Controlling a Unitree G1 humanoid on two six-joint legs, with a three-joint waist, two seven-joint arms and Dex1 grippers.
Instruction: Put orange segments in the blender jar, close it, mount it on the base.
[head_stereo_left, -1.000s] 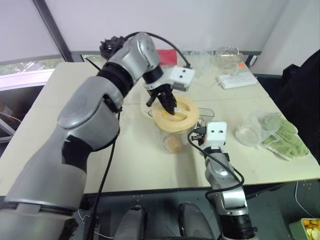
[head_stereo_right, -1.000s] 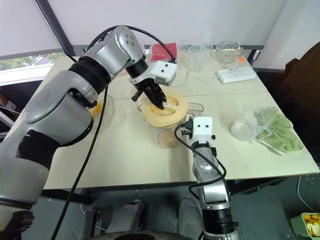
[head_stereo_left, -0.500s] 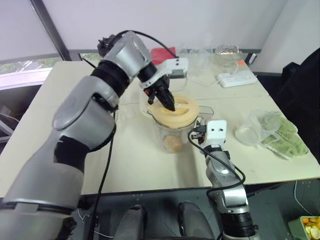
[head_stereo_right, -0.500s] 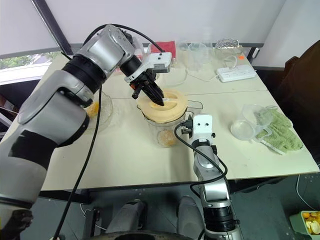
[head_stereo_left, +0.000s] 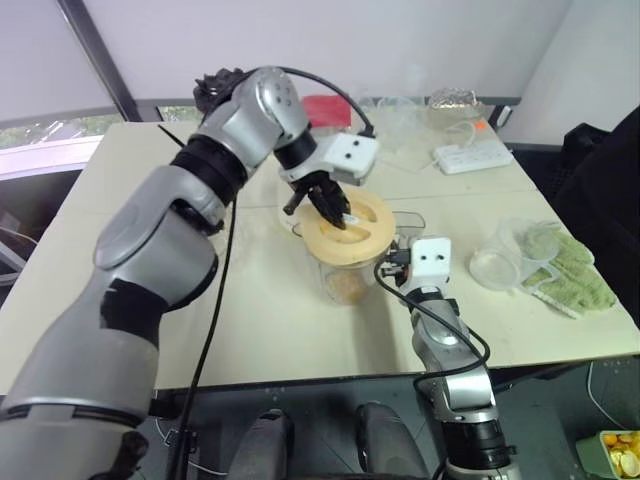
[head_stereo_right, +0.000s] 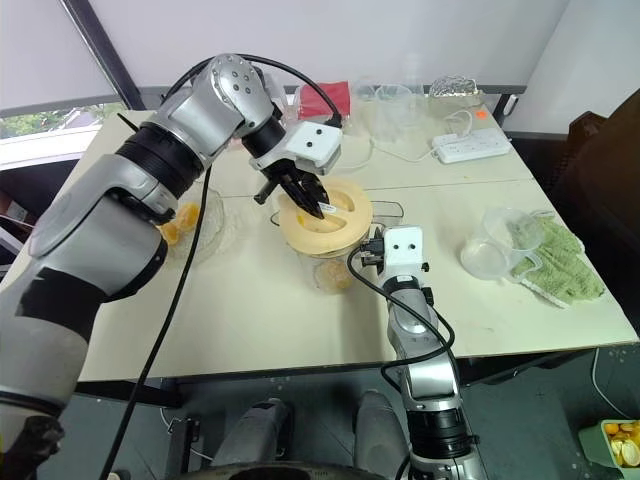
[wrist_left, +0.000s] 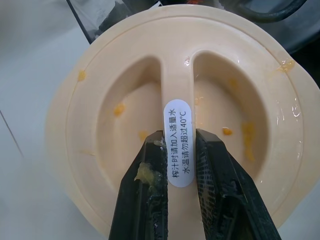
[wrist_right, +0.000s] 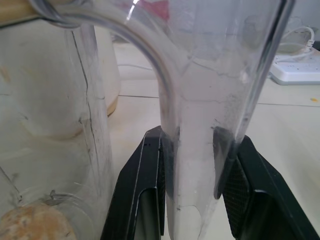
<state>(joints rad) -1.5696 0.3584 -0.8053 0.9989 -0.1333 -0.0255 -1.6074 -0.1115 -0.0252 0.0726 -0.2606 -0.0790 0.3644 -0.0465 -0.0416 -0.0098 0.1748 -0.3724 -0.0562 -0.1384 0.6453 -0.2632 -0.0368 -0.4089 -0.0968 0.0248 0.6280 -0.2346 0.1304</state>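
Cream plastic: the lid (wrist_left: 175, 130) caps the blender jar (head_stereo_left: 345, 275) at frame centre on the surface (head_stereo_left: 270, 320). Our left claw (wrist_left: 181, 165) pinches its ridge to seat it; our right claw (wrist_right: 192, 165) clamps the handle (wrist_right: 200, 125), steadying.

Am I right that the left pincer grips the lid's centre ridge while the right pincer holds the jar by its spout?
Not the spout: the right pincer is shut on the blender jar's handle, as the right wrist view shows. The left pincer does grip the lid ridge.
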